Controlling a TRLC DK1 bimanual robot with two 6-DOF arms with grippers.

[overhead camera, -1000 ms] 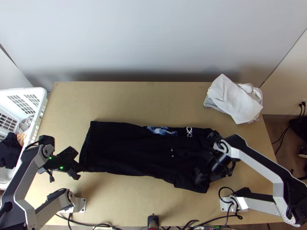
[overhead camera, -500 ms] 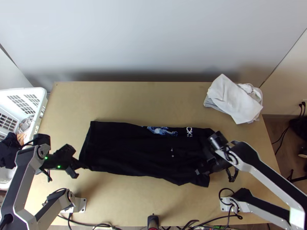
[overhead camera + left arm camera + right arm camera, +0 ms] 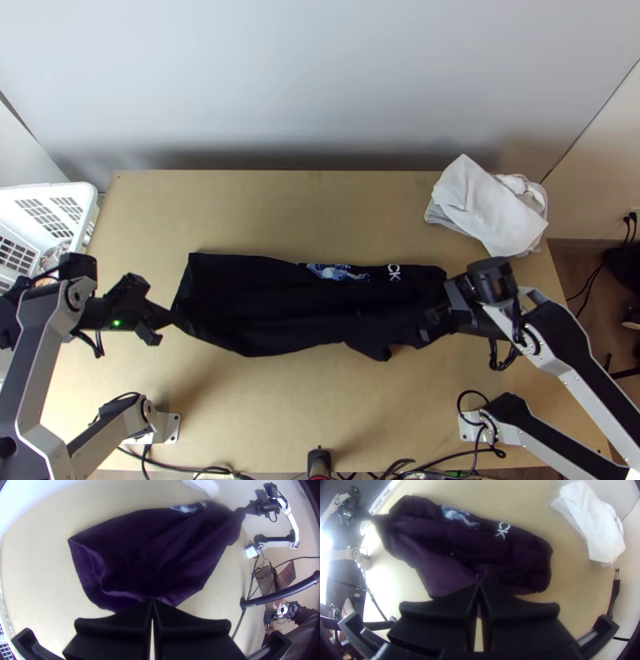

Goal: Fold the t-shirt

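Basket (image 3: 90,200) with dark cloth (image 3: 7,322); left end effector (image 3: 167,318), right end effector (image 3: 428,312) tight on t-shirt (image 3: 296,304).

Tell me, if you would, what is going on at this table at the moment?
Two robot arms are folding a black t-shirt, stretched across the wooden table. The left pincer is closed on its near left corner, and the right pincer grips it toward the near right. The near side looks raised, so the fold seems unfinished. White cloth lies at the table's far right, and a white basket stands at the left.
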